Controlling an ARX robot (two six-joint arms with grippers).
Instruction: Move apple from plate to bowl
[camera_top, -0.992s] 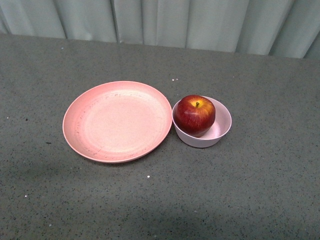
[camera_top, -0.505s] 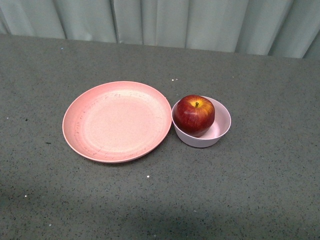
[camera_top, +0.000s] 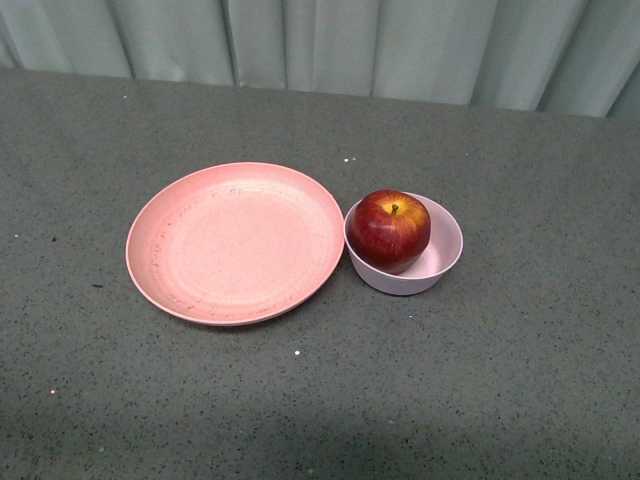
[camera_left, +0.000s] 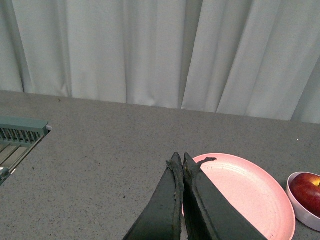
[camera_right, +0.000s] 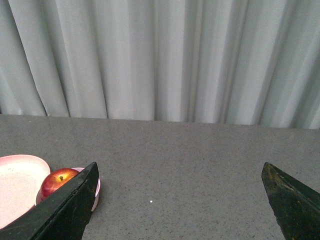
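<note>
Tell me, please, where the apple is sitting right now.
In the front view the apple sits inside the bowl, just right of the bare plate, near the table's middle.

The dark red apple sits stem-up inside the small pale bowl, which touches the empty salmon-pink plate's right rim.

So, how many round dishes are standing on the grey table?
2. The wide salmon-pink plate lies left of the middle with nothing on it. The small pale bowl sits close beside its right edge and holds the dark red apple.
</note>
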